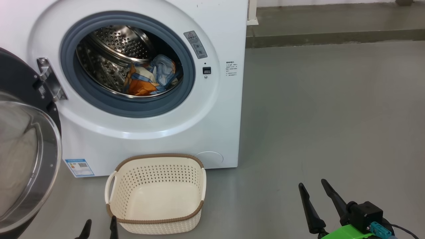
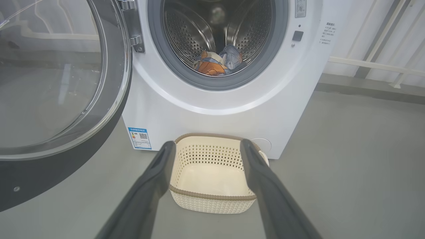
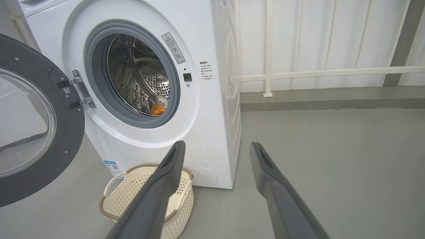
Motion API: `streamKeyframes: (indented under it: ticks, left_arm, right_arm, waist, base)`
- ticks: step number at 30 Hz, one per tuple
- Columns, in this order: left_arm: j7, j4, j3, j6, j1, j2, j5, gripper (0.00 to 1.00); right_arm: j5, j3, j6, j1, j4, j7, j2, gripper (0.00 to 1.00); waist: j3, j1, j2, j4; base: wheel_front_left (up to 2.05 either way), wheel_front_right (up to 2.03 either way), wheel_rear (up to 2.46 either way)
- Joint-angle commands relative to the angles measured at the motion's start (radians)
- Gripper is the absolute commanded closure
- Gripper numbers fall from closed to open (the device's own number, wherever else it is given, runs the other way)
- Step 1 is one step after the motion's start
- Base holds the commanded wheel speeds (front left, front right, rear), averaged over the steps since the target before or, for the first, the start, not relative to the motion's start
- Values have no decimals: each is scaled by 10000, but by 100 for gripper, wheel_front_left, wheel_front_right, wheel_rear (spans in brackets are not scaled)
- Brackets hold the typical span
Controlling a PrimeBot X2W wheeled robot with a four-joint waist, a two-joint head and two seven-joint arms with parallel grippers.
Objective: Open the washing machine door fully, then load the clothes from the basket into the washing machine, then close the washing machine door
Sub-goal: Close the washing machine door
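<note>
The washing machine door (image 1: 23, 142), open at nine o'clock, looked rigid and glossy; its outer edge seemed best to push. Left gripper (image 1: 100, 223) and right gripper (image 1: 312, 183) gaped empty.

The washing machine door (image 1: 23, 149) is swung wide at left. The clothes (image 1: 149, 81) are piled inside the washing machine (image 1: 212, 116); the basket (image 1: 159, 156) is set just before it.

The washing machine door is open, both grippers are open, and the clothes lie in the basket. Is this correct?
No. The clothes lie inside the washing machine, not in the basket, which is empty, as the head view shows. The washing machine door is open, and the left gripper and right gripper are open.
</note>
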Motion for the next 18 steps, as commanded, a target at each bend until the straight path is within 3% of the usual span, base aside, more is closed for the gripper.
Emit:
streamKeyframes:
  ticks: [1,10,18]
  left_arm:
    - [-118,-176,320,-24,-482,59,44,0]
    - [-118,-127,237,-27,-533,57,63,0]
    - [-118,-173,249,27,-453,74,128,0]
  right_arm:
    - [108,261,27,-371,-204,-120,-18,0]
    - [201,282,27,-306,-216,-120,-18,0]
    - [392,560,27,-217,-206,-120,-18,0]
  waist:
    - [-3,0,-1,5]
    - [-42,0,-1,290]
    - [-49,0,-1,1290]
  base:
    - [0,0,0]
    - [0,0,0]
    - [0,0,0]
